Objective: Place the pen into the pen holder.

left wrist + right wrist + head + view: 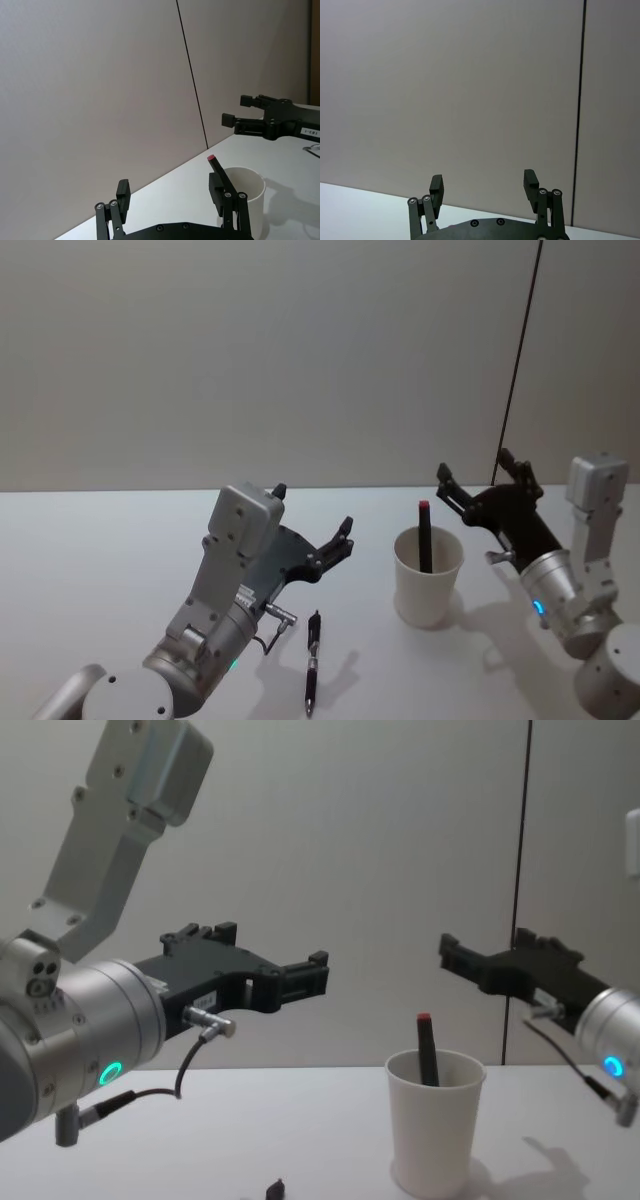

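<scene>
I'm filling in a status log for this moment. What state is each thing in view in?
pen holder: upright on the table, one pen inside.
red-tipped pen: standing in the pen holder, top sticking out.
second pen: lying flat on the table, not held.
left gripper: open, empty, off the table.
right gripper: open, empty, off the table.

white pen holder (426,602), red-tipped black pen (425,540)

surface: white table (100,570) | standing: pen holder (425,600) | lying: dark pen (312,660), left of holder
</scene>
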